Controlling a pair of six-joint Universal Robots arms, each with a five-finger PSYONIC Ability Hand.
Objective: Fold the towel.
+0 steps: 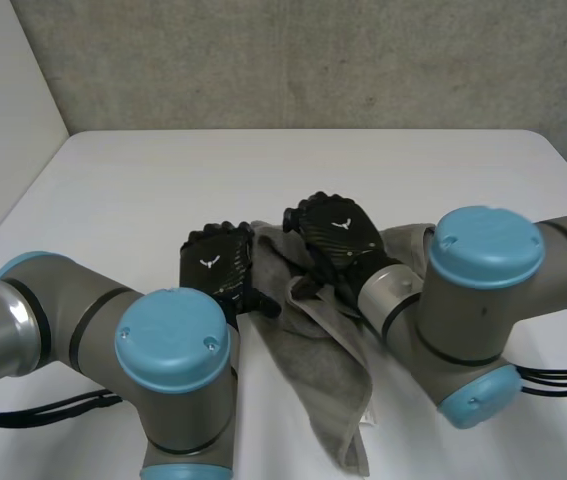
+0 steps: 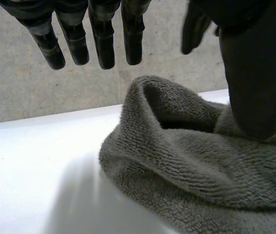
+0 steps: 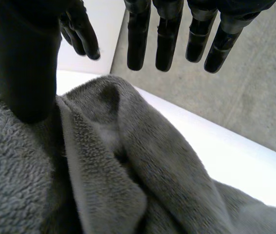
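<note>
A grey terry towel (image 1: 323, 370) lies crumpled on the white table (image 1: 143, 190), running from between my two hands back toward the near edge. My left hand (image 1: 218, 265) hovers at the left side of the towel's far end. Its fingers (image 2: 96, 39) hang straight above the table beside a raised fold of the towel (image 2: 191, 170), and its thumb (image 2: 257, 83) rests on the cloth. My right hand (image 1: 338, 232) is over the same far end, slightly farther out. Its fingers (image 3: 169, 34) are straight above the bunched towel (image 3: 128, 161), and its thumb (image 3: 23, 68) presses on the cloth.
The bulky elbows of my left arm (image 1: 173, 345) and right arm (image 1: 483, 250) flank the towel near the front. A grey wall (image 1: 313, 60) rises behind the table's far edge. Bare white tabletop stretches beyond both hands.
</note>
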